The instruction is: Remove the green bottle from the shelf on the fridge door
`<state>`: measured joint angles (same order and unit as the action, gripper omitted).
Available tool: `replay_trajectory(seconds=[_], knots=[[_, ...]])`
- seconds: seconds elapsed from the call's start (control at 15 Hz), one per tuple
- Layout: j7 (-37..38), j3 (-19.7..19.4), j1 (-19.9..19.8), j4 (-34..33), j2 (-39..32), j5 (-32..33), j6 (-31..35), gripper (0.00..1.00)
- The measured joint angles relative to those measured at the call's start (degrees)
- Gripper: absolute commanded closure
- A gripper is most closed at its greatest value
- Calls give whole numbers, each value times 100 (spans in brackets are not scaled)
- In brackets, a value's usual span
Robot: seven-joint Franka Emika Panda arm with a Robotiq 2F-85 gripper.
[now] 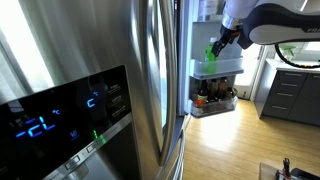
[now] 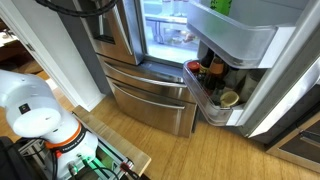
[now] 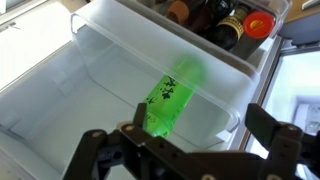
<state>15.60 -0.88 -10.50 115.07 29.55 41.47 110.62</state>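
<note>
The green bottle (image 3: 172, 97) stands in the shelf (image 3: 90, 80), a white bin on the open fridge door (image 1: 226, 62). In the wrist view my gripper (image 3: 200, 125) is open just above the shelf. The bottle sits between the two fingers, close to the left one and apart from the right one. In an exterior view the gripper (image 1: 222, 42) hangs at the bottle's top (image 1: 212, 50). In the exterior view from above, only a green patch of the bottle (image 2: 221, 6) shows above the shelf (image 2: 240, 38).
A lower door bin (image 1: 213, 98) holds small dark bottles and jars (image 3: 225, 25), also seen from above (image 2: 208, 75). The brushed-steel door with the blue display (image 1: 60, 115) fills the near side. Grey cabinets (image 1: 290, 95) stand beyond the door. The floor is wood.
</note>
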Motion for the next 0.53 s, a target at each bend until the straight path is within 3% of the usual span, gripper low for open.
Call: replay_trajectory(seconds=[0.53], knots=[[1016,-481,-332,262,-255,10,1691,0]])
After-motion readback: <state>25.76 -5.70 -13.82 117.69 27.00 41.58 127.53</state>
